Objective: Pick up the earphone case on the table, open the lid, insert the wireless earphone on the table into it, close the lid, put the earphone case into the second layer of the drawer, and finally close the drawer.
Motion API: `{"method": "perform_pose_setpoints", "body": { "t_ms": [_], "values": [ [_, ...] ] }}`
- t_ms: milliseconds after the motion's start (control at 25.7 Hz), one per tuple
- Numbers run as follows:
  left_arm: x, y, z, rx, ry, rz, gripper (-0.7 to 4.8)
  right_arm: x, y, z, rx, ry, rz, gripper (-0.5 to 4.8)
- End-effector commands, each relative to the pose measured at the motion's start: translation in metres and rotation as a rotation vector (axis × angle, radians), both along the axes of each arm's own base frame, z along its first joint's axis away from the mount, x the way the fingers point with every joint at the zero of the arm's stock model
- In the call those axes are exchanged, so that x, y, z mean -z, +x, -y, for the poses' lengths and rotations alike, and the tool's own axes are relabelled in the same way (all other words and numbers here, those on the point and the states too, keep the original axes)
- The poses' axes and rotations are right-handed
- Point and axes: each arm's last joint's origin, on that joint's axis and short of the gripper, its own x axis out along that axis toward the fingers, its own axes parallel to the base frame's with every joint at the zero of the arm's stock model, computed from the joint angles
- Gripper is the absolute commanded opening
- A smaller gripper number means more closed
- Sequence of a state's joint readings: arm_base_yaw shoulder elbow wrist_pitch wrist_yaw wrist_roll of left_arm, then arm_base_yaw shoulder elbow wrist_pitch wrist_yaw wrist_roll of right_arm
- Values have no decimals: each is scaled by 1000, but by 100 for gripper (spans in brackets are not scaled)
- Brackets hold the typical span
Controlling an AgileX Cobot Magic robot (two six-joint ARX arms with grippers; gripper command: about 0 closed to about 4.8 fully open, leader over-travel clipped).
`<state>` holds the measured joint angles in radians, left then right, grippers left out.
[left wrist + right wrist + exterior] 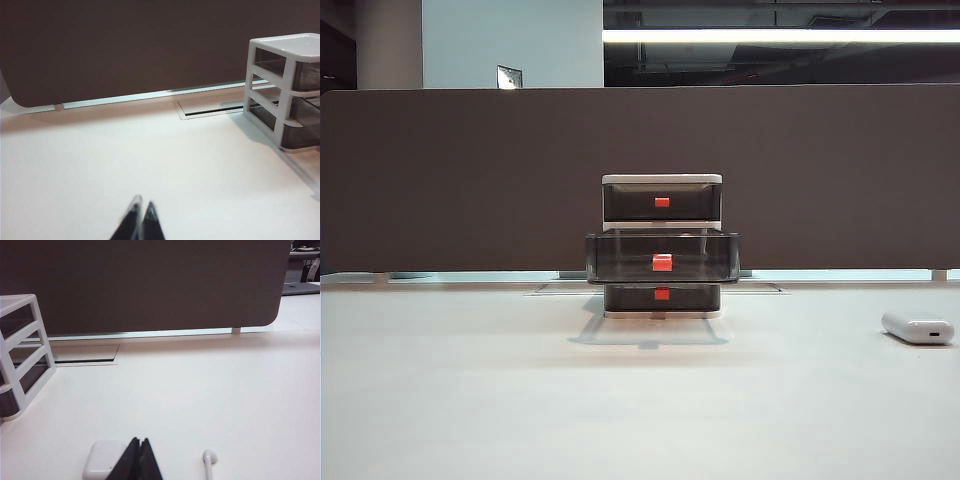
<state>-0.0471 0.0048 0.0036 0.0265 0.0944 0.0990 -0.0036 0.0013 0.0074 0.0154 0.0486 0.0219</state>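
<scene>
On the table (470,400), nothing has yet been grasped. The case (917,327) lies at the right side of the exterior view, lid shut, well apart from the drawer (662,245) at centre. Its second layer (662,257) is already pulled out. The earphone (209,460) lies loose just beside the case in the right wrist view. The right gripper (138,460) is closed on nothing above both; the left gripper (140,222) is likewise closed and empty over bare table. Picking, opening, inserting, closing, stowing and shutting the drawer are all judged to remain.
</scene>
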Motion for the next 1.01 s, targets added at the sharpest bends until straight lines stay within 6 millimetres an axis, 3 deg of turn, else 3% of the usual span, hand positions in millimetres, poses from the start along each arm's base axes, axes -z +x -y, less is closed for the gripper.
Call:
{"method": "perform_pose_setpoints", "body": {
  "t_ms": [39,273,467,584,779,1012],
  "values": [
    [-2,0,0,0,-3,16,-6,1,0,0,-2,4,8,-5],
    [-3,0,0,1,-26,25,-6,0,0,0,-4,4,11,-5],
    [-24,-4,0,9,-81,170,-6,-8,-2,0,-6,38,33,-5],
    [-44,-9,-1,18,-129,224,-6,-31,-7,0,-6,41,81,-5],
    [-57,-11,0,29,-190,229,-6,-59,-11,0,-5,41,47,-5],
    [-70,-4,3,63,-243,174,-6,-89,-2,0,-5,41,-1,-5]
  ]
}}
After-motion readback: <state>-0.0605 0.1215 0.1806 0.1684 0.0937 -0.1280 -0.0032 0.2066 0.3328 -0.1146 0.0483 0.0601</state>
